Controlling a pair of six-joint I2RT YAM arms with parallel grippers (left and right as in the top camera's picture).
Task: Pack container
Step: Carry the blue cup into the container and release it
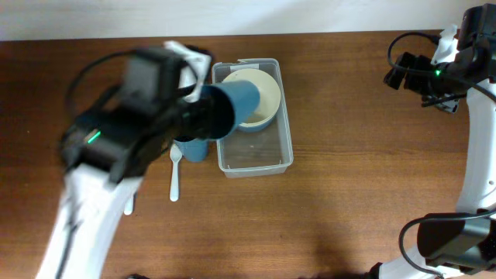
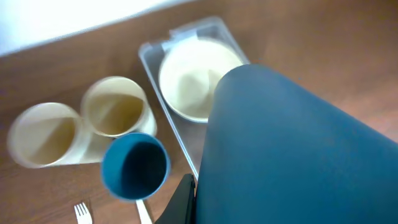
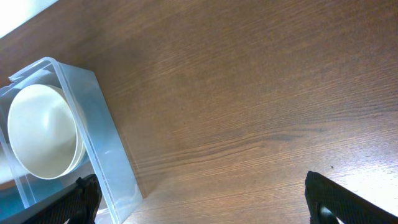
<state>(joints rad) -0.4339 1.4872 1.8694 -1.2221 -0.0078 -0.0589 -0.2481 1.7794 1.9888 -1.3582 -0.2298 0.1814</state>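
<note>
Up above, we see the left gripper [image 1: 200, 111] squeezed tight on a round blue plastic cup [image 1: 236, 105], tilted over the clear, long plastic container [image 1: 256, 159] on the brown wooden table [image 1: 349, 194]. A round cream bowl [image 1: 267, 93] sits inside it. From the left wrist, the blue cup fills our view. From the right wrist, the right gripper [image 3: 211, 205] has its fingers spread wide, holding nothing, with the container off to the side.

A blue cup [image 2: 292, 149] is seen close up — behind it, a cream bowl [image 2: 193, 78] is set inside the clear container [image 2: 177, 140].
</note>
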